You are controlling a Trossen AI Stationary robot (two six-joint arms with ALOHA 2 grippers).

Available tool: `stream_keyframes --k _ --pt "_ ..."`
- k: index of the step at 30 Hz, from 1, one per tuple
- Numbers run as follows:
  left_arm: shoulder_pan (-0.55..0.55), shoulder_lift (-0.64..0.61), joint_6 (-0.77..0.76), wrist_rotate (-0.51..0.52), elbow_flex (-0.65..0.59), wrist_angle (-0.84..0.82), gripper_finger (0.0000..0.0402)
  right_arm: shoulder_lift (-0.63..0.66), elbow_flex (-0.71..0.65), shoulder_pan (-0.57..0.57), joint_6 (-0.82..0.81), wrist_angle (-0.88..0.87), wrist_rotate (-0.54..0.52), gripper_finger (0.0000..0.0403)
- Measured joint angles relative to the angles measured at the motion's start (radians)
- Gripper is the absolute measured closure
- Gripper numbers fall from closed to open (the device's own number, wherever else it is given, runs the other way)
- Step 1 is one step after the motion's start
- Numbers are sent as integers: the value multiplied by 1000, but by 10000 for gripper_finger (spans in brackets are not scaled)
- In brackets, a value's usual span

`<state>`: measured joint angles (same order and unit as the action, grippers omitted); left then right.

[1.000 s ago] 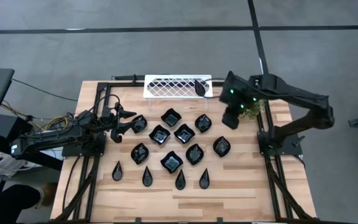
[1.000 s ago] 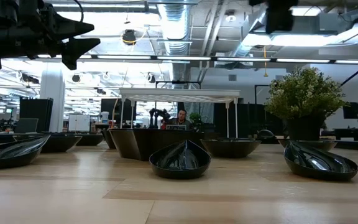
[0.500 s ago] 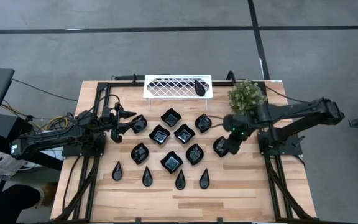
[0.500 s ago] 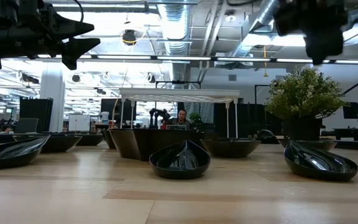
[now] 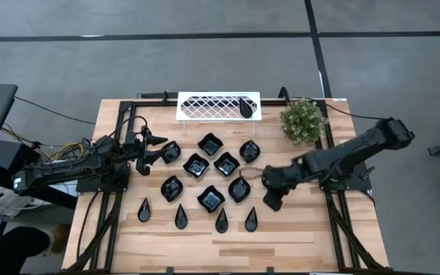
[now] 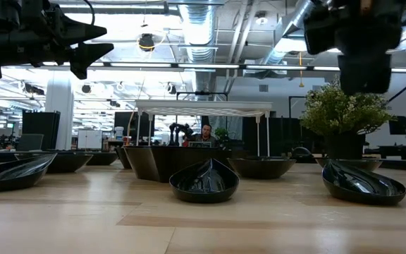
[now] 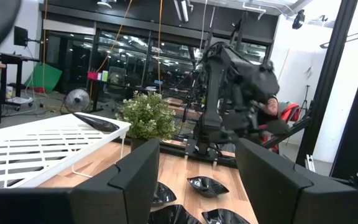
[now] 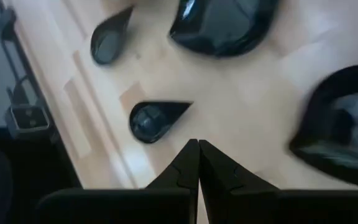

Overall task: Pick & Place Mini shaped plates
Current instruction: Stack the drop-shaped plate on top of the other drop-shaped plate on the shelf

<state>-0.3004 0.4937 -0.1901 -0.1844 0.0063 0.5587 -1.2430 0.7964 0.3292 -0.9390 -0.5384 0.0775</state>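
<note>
With its fingers pressed together and empty, the right gripper (image 5: 271, 200) has swung from beside the white tray (image 5: 205, 106) down over the mini shaped plates (image 5: 210, 173), seemingly picking another, while the left gripper (image 5: 155, 147) waits open.

A lattice tray (image 5: 217, 106) stood at the bench's (image 5: 296, 237) far edge with one dish (image 5: 246, 107) on its right end; a plant (image 5: 302, 120) sat toward the far right corner. The mini shaped plates (image 5: 210, 169) clustered mid-bench, four teardrops (image 5: 221, 221) in a row toward the near edge. The right claw (image 5: 270, 201) hung beside the rightmost teardrop; the left claw (image 5: 157, 147) hung at the cluster's left.
</note>
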Motion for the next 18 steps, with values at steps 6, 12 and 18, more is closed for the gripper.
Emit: stream_keyframes --k 6,12,18 --pt "0 0 2 0 0 0 188 -102 -3 95 -122 61 -36 400" --pt "0 0 26 0 0 0 188 -157 -3 159 -220 76 -56 367" --pt "0 0 30 -7 0 0 188 -171 -3 176 -267 110 -73 313"
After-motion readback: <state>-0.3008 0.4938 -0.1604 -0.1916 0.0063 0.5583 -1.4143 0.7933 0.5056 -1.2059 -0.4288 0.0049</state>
